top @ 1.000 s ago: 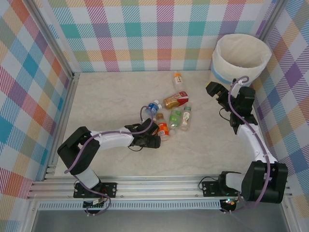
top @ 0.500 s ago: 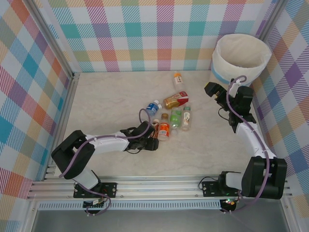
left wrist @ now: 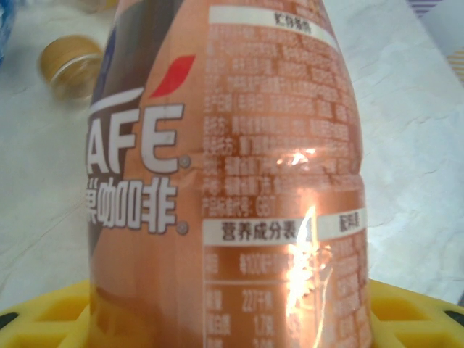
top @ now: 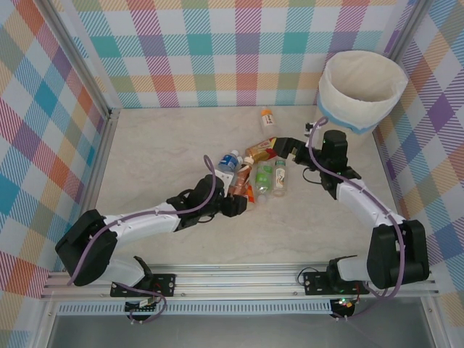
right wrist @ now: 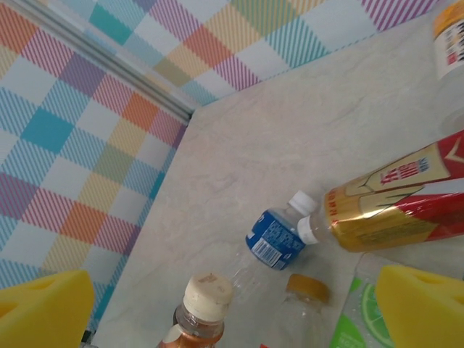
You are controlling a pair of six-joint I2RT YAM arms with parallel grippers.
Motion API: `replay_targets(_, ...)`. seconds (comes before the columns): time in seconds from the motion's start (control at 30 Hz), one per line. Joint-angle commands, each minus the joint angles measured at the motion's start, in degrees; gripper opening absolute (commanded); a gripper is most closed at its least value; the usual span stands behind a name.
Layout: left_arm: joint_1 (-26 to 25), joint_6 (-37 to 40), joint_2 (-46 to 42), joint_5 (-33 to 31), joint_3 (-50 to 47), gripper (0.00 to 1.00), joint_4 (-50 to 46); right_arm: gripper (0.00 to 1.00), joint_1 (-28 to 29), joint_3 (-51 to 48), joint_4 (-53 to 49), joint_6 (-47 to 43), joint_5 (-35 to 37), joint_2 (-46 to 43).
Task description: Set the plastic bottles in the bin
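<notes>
My left gripper [top: 233, 201] is shut on a copper-labelled coffee bottle [top: 238, 183], which is held tilted above the table with its cream cap [right wrist: 207, 296] end raised. Its label [left wrist: 239, 181] rises between my yellow pads [left wrist: 43, 319]. My right gripper [top: 285, 148] hangs open over the cluster of plastic bottles, its yellow fingers [right wrist: 420, 304] wide apart. Beneath it lie a red-and-gold bottle [right wrist: 399, 206], a blue-labelled bottle [right wrist: 274, 238], a gold-capped clear bottle [right wrist: 307, 288] and a green-labelled one [top: 263, 177]. A small orange-capped bottle [top: 267, 118] lies apart near the back. The white bin [top: 362, 87] stands at the back right.
Plaid walls enclose the table on three sides, with a metal rail [top: 101, 167] along the left edge. Another clear bottle [top: 279, 176] lies right of the green one. Bare marble tabletop [top: 159, 145] stretches left of the cluster and in front of the bin.
My left gripper has shut on the coffee bottle and lifted it off the table. The right arm swung left from beside the bin to over the bottle cluster.
</notes>
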Motion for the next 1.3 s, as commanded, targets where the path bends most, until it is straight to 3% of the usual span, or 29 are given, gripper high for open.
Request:
replay_targets(0.0,-0.5,1.8,2.5,4.1,3.6,0.49,6.5,1.00,2.6,1.8,0.0,0.7,-4.2,1.9)
replay_targets(0.13,-0.5,2.0,4.5,4.4,4.8,0.49,9.9,1.00,5.6,2.0,-3.9,0.1,1.9,2.8)
replay_targets(0.27,-0.6,2.2,5.6,4.5,5.3,0.49,11.7,0.99,5.7,1.2,1.0,4.8,-0.3,5.4)
replay_targets(0.77,-0.6,1.0,10.1,5.8,8.9,0.51,11.9,0.54,6.6,5.3,8.9,8.7,-8.8,13.0)
replay_targets(0.9,-0.6,0.7,10.8,6.2,10.1,0.53,10.9,0.45,6.6,4.9,8.6,7.8,-7.1,12.1)
replay_targets(1.1,-0.5,-1.8,9.0,4.3,8.0,0.74,11.9,0.35,6.6,4.4,5.7,5.0,-3.1,9.5)
replay_targets(1.27,0.9,-3.8,6.6,4.3,6.2,0.89,12.4,0.33,6.5,4.4,3.5,2.7,1.4,6.8)
